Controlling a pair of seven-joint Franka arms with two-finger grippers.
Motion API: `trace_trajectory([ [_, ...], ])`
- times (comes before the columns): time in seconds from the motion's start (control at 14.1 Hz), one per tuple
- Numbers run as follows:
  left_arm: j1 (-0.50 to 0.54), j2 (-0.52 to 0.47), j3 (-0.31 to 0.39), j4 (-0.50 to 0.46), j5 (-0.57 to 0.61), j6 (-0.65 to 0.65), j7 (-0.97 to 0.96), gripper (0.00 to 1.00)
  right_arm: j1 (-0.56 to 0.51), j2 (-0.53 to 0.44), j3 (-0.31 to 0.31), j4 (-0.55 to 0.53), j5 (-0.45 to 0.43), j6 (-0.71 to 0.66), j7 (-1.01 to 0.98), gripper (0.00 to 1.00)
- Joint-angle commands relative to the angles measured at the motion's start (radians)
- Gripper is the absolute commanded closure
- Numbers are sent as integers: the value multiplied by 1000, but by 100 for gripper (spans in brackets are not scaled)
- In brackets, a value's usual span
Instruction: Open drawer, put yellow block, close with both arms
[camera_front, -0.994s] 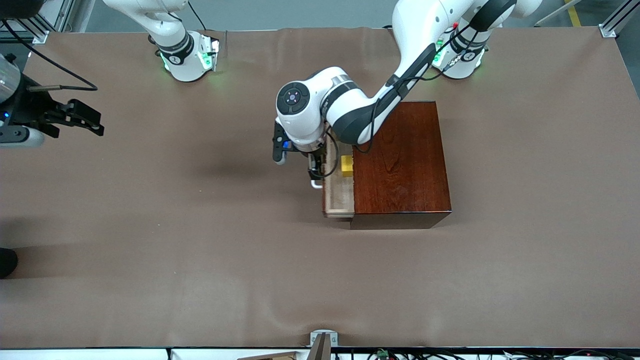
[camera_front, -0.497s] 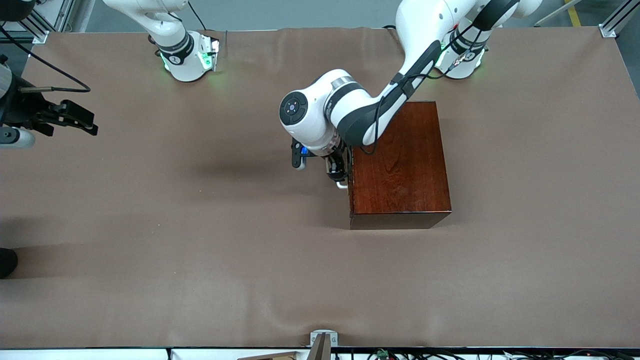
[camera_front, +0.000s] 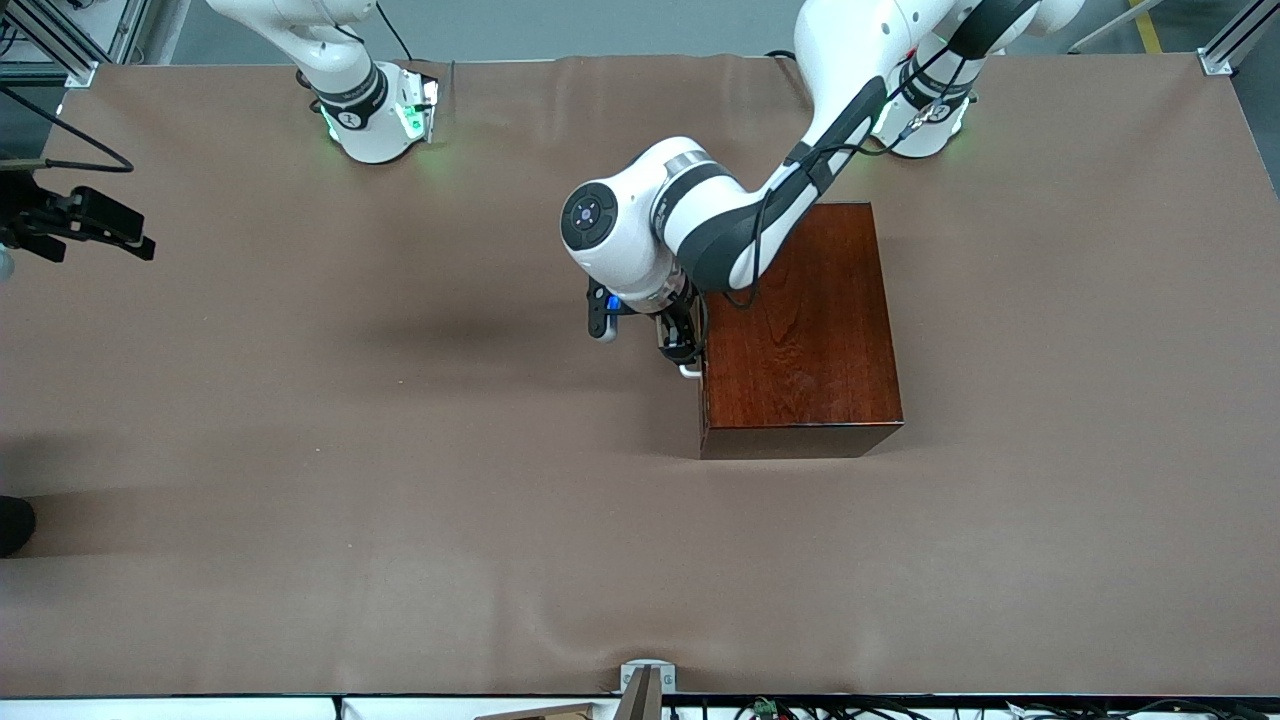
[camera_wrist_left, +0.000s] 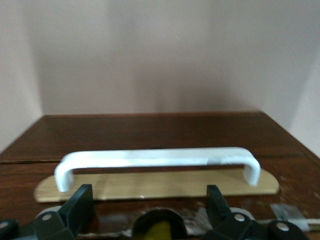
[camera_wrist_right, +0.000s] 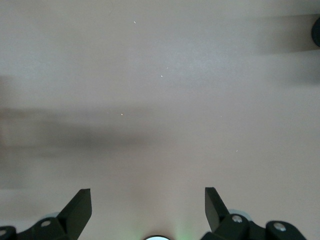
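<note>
Before left end effector (camera_wrist_left: 148, 212): white handle (camera_wrist_left: 157, 159)

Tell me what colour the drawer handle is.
White. The handle is a plain white bar against the dark reddish-brown drawer front, clearest in the left wrist view.

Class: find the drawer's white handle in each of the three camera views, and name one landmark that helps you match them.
Front view: the white handle peeks out at the wooden box face that looks toward the right arm's end, just under the left gripper.
Left wrist view: the handle spans the picture, on the dark drawer front.
Right wrist view: not in it; only bare table.
Shared landmark: the box's reddish-brown top.
</note>
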Motion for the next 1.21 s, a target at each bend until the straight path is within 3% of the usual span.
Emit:
trace_trajectory([
  [0.0,1,-59,-3,-17,23,93,-177,0,3,-29,22,-11,9,-15,16,0],
  [0.35,62,-193,5,-20,-112,94,-530,0,0,-29,17,-5,9,-18,19,0],
  [0.78,356,-403,3,-40,-144,-23,-592,0,1,6,22,49,8,-22,18,0],
  [1.14,525,-480,0,-43,-149,-193,-787,0,0,6,22,49,5,-71,34,0],
])
